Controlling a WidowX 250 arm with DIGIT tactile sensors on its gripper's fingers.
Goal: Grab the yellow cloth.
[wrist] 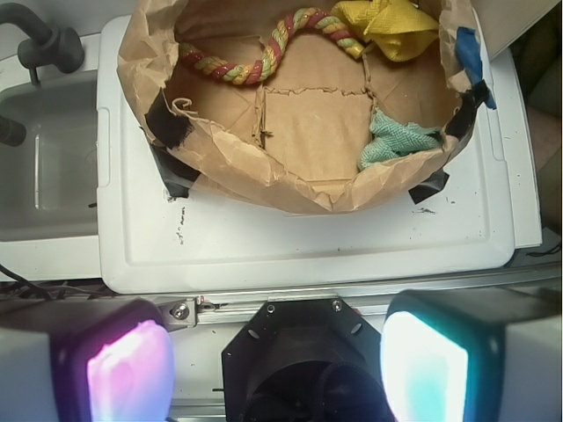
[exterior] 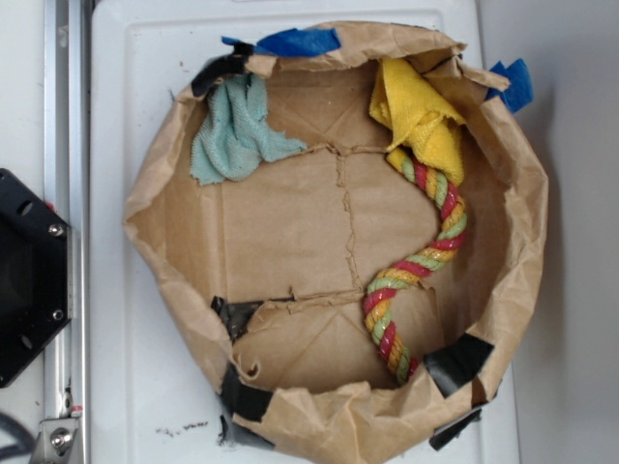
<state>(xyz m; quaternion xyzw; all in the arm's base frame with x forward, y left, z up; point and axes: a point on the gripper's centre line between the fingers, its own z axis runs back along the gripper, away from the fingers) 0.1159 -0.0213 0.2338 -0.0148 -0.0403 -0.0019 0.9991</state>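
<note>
**Yellow cloth in the paper basin, gripper wide and empty**

A white tray [exterior: 145, 367] is seen carrying a brown paper basin [exterior: 155, 222] patched with black and blue tape. Inside it, a red, yellow and green rope [exterior: 426, 266] is curved along one side. The yellow cloth [exterior: 418, 111] is bunched against the wall at one end of the rope, overlapping it. A teal cloth [exterior: 232, 135] is crumpled well apart. The gripper [wrist: 277, 369] is held outside the basin, fingers [wrist: 130, 369] spread wide, nothing grasped.
</note>
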